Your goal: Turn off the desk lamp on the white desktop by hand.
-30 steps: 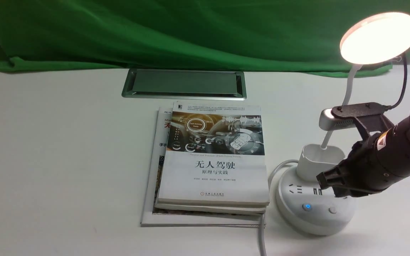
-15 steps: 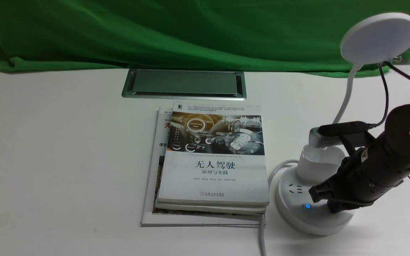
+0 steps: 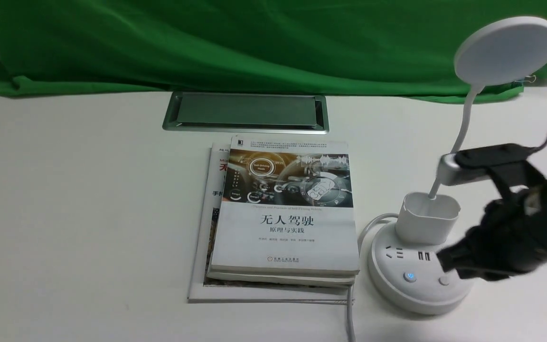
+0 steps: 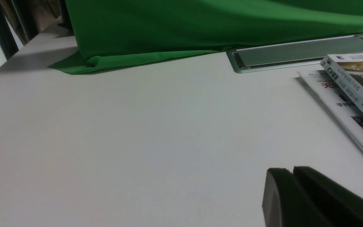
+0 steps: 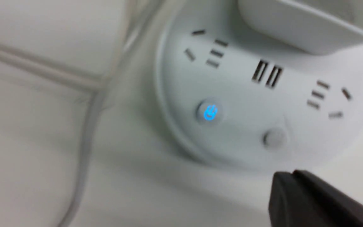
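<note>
The desk lamp stands at the right of the white desktop (image 3: 88, 190). Its round disc head (image 3: 506, 50) is dark and unlit. Its puck base (image 3: 416, 285) carries a blue-lit button (image 3: 410, 275) and a plain button (image 3: 444, 280). My right gripper (image 3: 444, 261) is shut, its tip a little above and to the right of the plain button, not touching it. In the right wrist view the base (image 5: 257, 94), the blue button (image 5: 210, 112) and the plain button (image 5: 274, 137) show beyond the shut fingertips (image 5: 290, 176). My left gripper (image 4: 291, 171) is shut and empty, low over the desktop.
A stack of books (image 3: 283, 213) lies just left of the lamp base. The silver-grey cable hatch (image 3: 245, 111) sits behind it, before the green cloth (image 3: 254, 42). The lamp's white cord (image 3: 349, 313) runs toward the front edge. A small cup (image 3: 428, 216) stands on the base.
The lamp head went from lit to dark. My right gripper pressed down onto the base's plain button, then lifted up and back to the right.
</note>
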{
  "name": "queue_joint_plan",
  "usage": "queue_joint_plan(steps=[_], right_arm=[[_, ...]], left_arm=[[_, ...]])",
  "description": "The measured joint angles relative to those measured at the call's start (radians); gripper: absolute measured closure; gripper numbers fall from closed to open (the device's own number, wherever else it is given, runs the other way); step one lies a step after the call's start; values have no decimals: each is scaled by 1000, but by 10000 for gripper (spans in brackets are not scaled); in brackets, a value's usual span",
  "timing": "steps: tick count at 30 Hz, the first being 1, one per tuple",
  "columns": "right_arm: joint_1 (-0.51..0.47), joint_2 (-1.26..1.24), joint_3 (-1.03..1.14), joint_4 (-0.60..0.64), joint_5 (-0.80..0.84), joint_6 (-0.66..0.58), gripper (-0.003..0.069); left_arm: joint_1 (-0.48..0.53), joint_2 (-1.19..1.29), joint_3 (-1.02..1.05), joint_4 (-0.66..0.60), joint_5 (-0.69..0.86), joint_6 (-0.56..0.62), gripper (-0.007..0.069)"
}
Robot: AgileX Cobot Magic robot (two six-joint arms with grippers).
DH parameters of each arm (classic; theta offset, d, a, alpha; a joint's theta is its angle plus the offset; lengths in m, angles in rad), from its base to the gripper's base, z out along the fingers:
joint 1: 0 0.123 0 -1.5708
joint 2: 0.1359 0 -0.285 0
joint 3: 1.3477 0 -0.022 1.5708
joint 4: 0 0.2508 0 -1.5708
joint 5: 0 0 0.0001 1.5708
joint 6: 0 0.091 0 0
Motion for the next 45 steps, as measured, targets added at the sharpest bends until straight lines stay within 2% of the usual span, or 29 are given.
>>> queue_joint_plan(steps=[8,15,20,24,27,28,31,33,38,45], right_arm=[[25,-277,79,1,139,10,622],[27,-409,83,0,115,22,622],[25,-495,93,-14,24,22,599],[-11,-600,162,-16,-87,-43,594],[-122,-765,362,-20,-298,-89,596],[-128,-776,375,-20,-298,-89,596],[-235,-959,591,-25,-486,-103,596],[-271,-1049,686,-27,-549,-108,596],[-309,-1246,844,-30,-583,-120,596],[-307,-1365,873,-31,-544,-134,596]], left_arm=[[0,0,0,0,0,0,605],[0,0,0,0,0,0,605],[0,0,0,0,0,1,605],[0,0,0,3,0,1,605],[0,0,0,4,0,1,605],[0,0,0,4,0,1,605],[0,0,0,4,0,1,605],[0,0,0,4,0,1,605],[0,0,0,4,0,1,605],[0,0,0,4,-2,-1,605]])
